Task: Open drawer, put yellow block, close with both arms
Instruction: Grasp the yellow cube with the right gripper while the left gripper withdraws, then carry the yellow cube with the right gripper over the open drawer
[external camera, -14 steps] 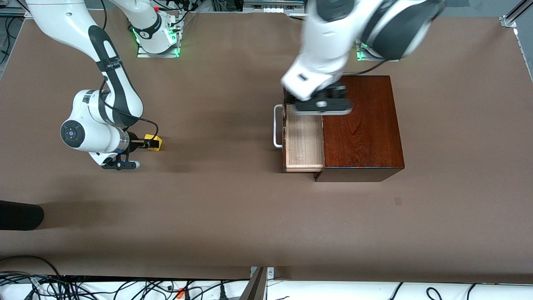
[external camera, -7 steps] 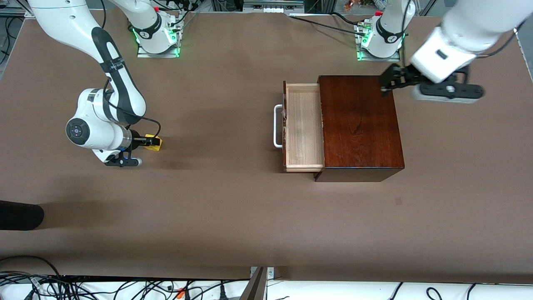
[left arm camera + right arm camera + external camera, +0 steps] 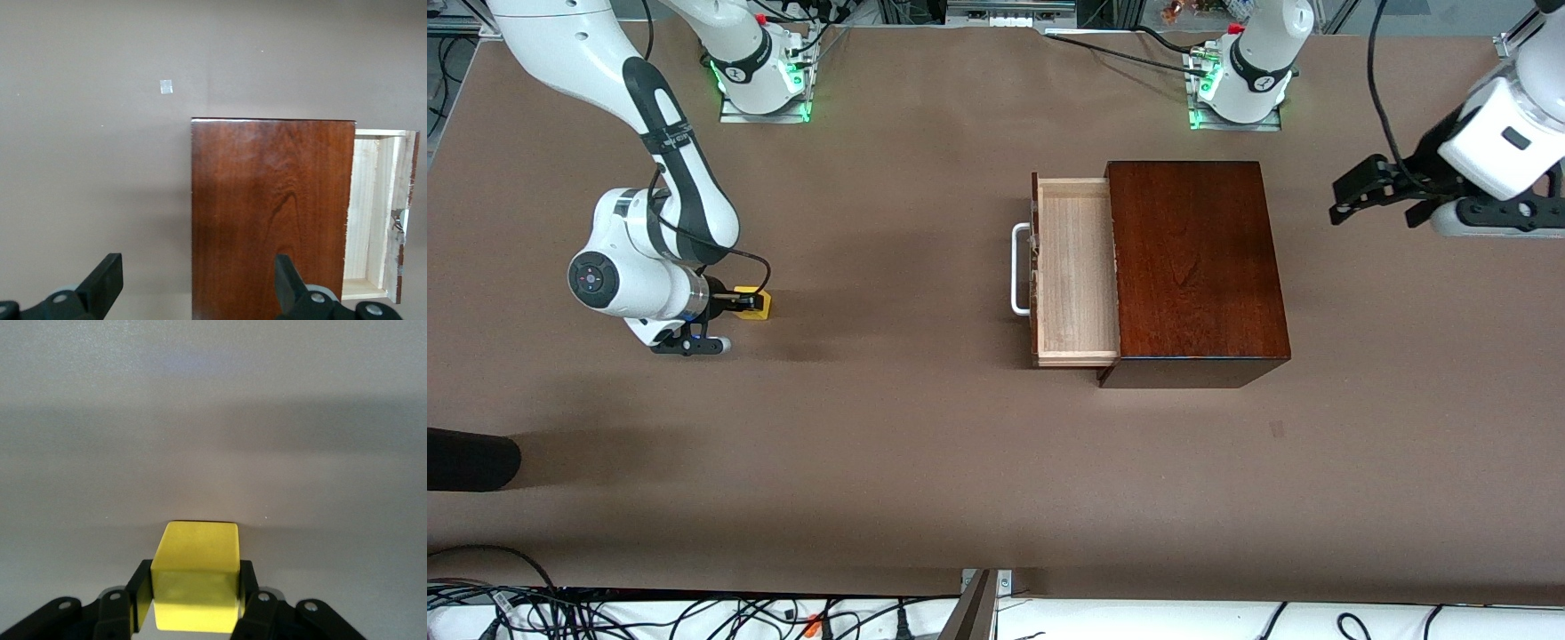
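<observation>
The drawer stands pulled out of the dark mahogany box, its pale tray empty and its white handle toward the right arm's end. The yellow block sits on the table toward the right arm's end. My right gripper is low at the table, shut on the block; the right wrist view shows the block between the fingers. My left gripper is open and empty, up over the table beside the box toward the left arm's end. The left wrist view shows that gripper, the box and the tray.
A dark object lies at the table's edge near the right arm's end, nearer the front camera. A small mark is on the table near the box. Cables run along the near edge. Both arm bases stand along the farther edge.
My left arm has swung from over the drawer's farther end, across the box, to the left arm's end of the table. My right arm shifted slightly; the block stayed put.
</observation>
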Motion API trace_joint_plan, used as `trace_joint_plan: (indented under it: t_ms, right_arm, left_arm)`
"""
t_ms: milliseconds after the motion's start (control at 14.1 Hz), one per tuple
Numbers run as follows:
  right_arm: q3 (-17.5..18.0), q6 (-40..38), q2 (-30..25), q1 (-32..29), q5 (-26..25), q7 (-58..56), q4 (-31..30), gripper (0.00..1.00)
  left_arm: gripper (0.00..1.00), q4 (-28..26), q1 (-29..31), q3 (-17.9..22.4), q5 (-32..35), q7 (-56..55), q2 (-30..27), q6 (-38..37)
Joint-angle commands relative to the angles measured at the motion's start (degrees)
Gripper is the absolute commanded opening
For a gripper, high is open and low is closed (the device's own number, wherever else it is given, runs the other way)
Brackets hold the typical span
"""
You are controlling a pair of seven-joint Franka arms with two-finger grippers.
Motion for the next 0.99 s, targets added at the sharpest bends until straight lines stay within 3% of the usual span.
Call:
trace_joint_plan:
  t_ms: [0,213,497,711,924]
  right_arm:
    - [1.7,-1.2,-3.3,0.0,0.3,-2.4,0.3,0.24]
    - [3.6,-7.7,-4.6,0.1,-0.8,-4.8,6.1,0.24]
    - [6.9,-23.0,-4.6,2.4,-4.8,-4.3,19.7,0.24]
    - [7.1,-30.0,-4.6,7.7,-5.5,-4.4,26.2,0.24]
    - [7.0,-33.5,-4.2,16.8,-8.5,-4.0,33.4,0.24]
  left_arm:
    - [1.0,-1.0,-3.7,5.0,-1.2,3.6,-1.4,-0.3]
    - [1.0,-0.8,-3.5,5.8,0.1,8.8,-1.2,0.5]
    - [1.0,0.0,-2.9,4.3,2.3,8.3,-0.6,2.4]
    - [1.0,0.0,-1.3,2.6,1.7,7.9,-0.5,3.2]
    - [1.0,-0.1,-1.3,2.4,1.7,5.2,-0.4,4.6]
